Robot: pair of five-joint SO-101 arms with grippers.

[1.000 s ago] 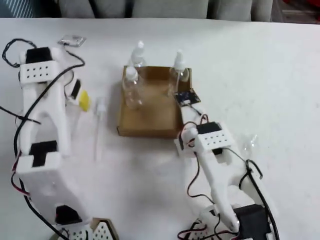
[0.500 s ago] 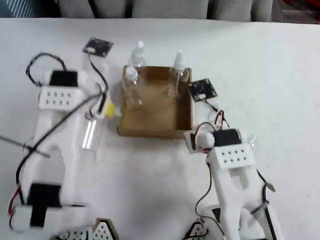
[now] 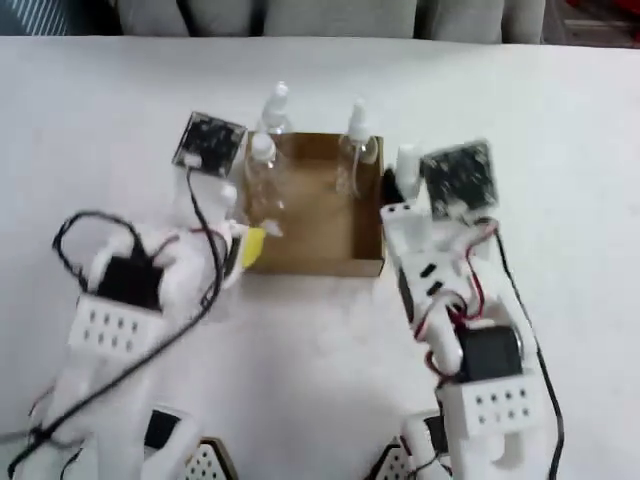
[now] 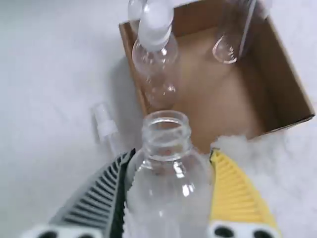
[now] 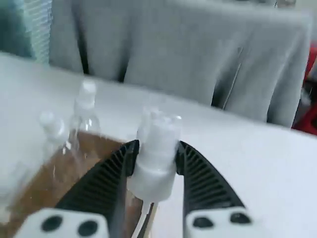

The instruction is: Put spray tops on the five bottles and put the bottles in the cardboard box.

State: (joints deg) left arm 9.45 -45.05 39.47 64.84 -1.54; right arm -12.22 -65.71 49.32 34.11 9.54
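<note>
Bottles are mostly dealt with, as far as I can judge. Two capped ones stand inside the box [image 3: 310,235], which sits mid-worktop [image 3: 560,120], nearer the far edge: the left bottle [image 3: 262,168] and the right bottle [image 3: 355,150]. A third bottle [image 3: 277,105], also capped, rises at the box's far wall (inside it or just behind it, I cannot tell).

The fourth, an open bottle [image 4: 166,198], has a bare neck. It is just outside the box's near-left corner, and the left jaws, one dark and one yellow, are closed snugly around its shoulder. How far it tilts I cannot tell. The right jaws are clamped on a spray top [image 5: 156,148], held in the air just off the box's right wall. A loose top [image 4: 104,126] lies on the worktop beside the box's left wall.

What is left, I reckon, is to fit the spray top to the open bottle and box it. A fifth bottle then needs the loose top and the same treatment.

The left arm [image 3: 120,300] lies stretched from the near-left corner of the worktop toward the box. The right arm [image 3: 470,340] runs from the near edge up along the box's right side, its wrist raised. The two sets of jaws are well apart, with the box between them, so the top and the neck are not yet lined up.
</note>
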